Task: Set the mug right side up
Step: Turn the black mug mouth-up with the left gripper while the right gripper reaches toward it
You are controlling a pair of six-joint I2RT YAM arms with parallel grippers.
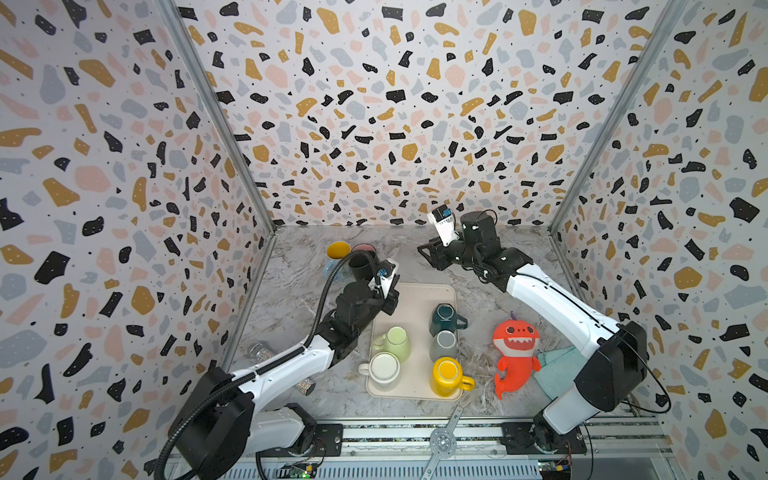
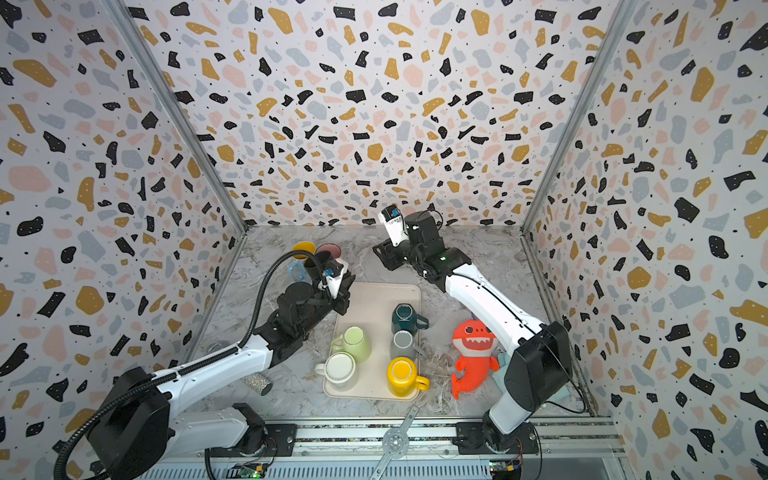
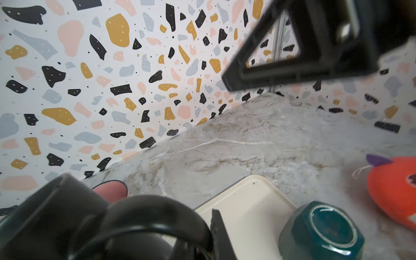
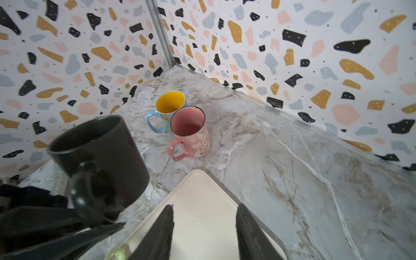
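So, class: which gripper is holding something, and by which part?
The left gripper holds the black ceramic mug by its handle; the right gripper is open and holds nothing.

robot lab booth, terrazzo-papered walls (image 1: 374, 104)

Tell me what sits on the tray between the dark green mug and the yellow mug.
A grey mug stands between the dark green mug and the yellow mug on the tray; both top views show it.
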